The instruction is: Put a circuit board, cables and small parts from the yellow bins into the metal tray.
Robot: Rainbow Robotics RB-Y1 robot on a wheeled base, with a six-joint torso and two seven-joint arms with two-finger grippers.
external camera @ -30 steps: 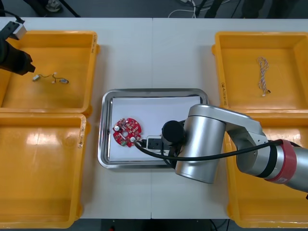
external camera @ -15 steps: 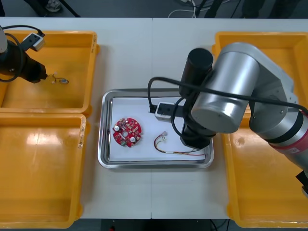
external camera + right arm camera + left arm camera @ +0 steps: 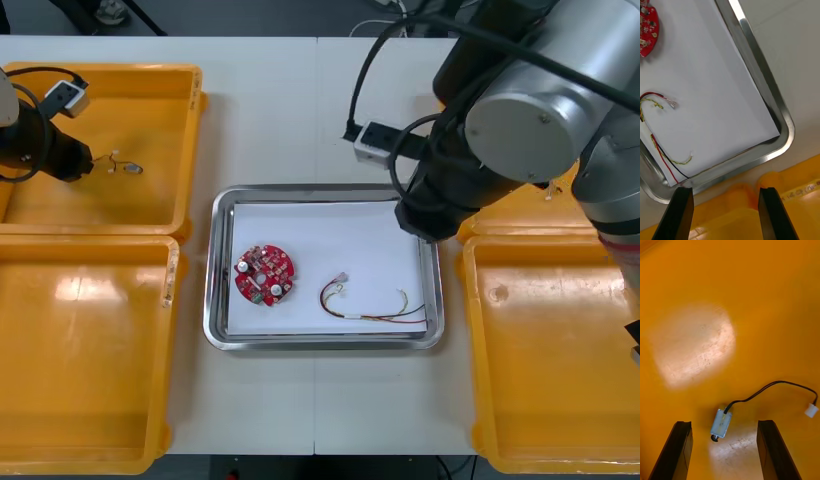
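Note:
The metal tray point(image 3: 325, 191), white inside, holds a round red circuit board point(image 3: 265, 275) and a red and yellow cable point(image 3: 365, 305). My right gripper point(image 3: 725, 210) is open with nothing in it, hovering over the tray's far right corner point(image 3: 784, 123) and a yellow bin's rim point(image 3: 748, 215). The circuit board point(image 3: 646, 26) and the cable point(image 3: 658, 105) lie well beyond its fingers. In the far left bin point(image 3: 140, 100), my left gripper point(image 3: 725, 453) is open just above a small metal part point(image 3: 720, 423) on a black cable point(image 3: 767, 388). That part lies between the fingertips.
The right arm's large silver body point(image 3: 530, 110) covers much of the far right bin. The near left bin point(image 3: 80, 360) and near right bin point(image 3: 550, 370) look bare. The black cable ends in a white connector point(image 3: 811, 410).
The right arm rose out of the tray and swung toward the far right, leaving the red and yellow cable in the tray. The left gripper edged closer to the black cable's metal part.

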